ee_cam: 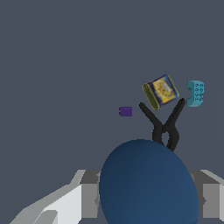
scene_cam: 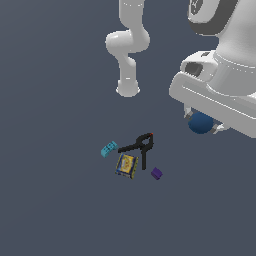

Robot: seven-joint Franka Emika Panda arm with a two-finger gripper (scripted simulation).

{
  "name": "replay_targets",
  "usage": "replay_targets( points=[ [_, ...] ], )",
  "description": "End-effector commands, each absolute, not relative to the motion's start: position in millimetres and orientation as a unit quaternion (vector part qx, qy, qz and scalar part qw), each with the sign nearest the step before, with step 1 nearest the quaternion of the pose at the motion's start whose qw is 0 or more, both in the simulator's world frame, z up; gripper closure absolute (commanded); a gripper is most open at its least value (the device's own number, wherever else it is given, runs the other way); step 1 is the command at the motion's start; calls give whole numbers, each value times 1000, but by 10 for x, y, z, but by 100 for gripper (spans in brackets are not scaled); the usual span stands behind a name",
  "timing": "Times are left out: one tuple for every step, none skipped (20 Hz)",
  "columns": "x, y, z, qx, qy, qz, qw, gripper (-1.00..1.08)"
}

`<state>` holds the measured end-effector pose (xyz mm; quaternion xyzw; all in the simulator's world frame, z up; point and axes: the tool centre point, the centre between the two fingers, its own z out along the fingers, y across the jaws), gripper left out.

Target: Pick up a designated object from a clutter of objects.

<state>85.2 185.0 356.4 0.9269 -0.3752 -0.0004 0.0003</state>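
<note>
The dark blue ball (scene_cam: pixel 200 123) is held between the two fingers of the gripper (scene_cam: pixel 202 124), with the jaws closed against its sides. In the exterior view the ball is seen under the white hand of the arm (scene_cam: pixel 215 80), toward the exterior view's right, and it is raised clear of the grey floor (scene_cam: pixel 55 200). In the wrist view the ball (ee_cam: pixel 148 183) fills much of the near field (its surface is smooth and unmarked), and one grey finger (ee_cam: pixel 89 194) is seen at each side of it.

The other objects are left on the floor, well apart from the ball. In the exterior view the following layout is shown:

- The cyan studded brick (scene_cam: pixel 109 148) is placed at the exterior view's left of the group.
- The black clamp (scene_cam: pixel 138 148) is laid flat, with its red tip (scene_cam: pixel 150 134) pointed away from the box and its handles spread.
- The blue-yellow box (scene_cam: pixel 126 165) is set between the clamp handles, just beside them; contact cannot be confirmed.
- The purple cube (scene_cam: pixel 156 173) is set apart at the exterior view's right of the group.

In the wrist view the clamp (ee_cam: pixel 164 127) is partly hidden behind the ball, while the box (ee_cam: pixel 161 91), the brick (ee_cam: pixel 195 93) and the cube (ee_cam: pixel 126 111) are fully visible.
</note>
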Motion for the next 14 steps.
replay_targets(
  points=[
    [903,1917,3633,927,-375,0,0,108],
    [920,1939,3653,927,-375,0,0,108],
    [934,1958,3671,927,-375,0,0,108],
    [948,1975,3687,927,-375,0,0,108],
    [960,1991,3701,927,-375,0,0,108],
    [970,2004,3713,927,-375,0,0,108],
    [979,2015,3724,927,-375,0,0,108],
    [987,2025,3733,927,-375,0,0,108],
    [994,2033,3741,927,-375,0,0,108],
    [1000,2039,3747,927,-375,0,0,108],
    [1004,2044,3751,927,-375,0,0,108],
    [1007,2047,3755,927,-375,0,0,108],
    [1009,2049,3756,927,-375,0,0,108],
    [1010,2050,3757,927,-375,0,0,108]
  ],
)
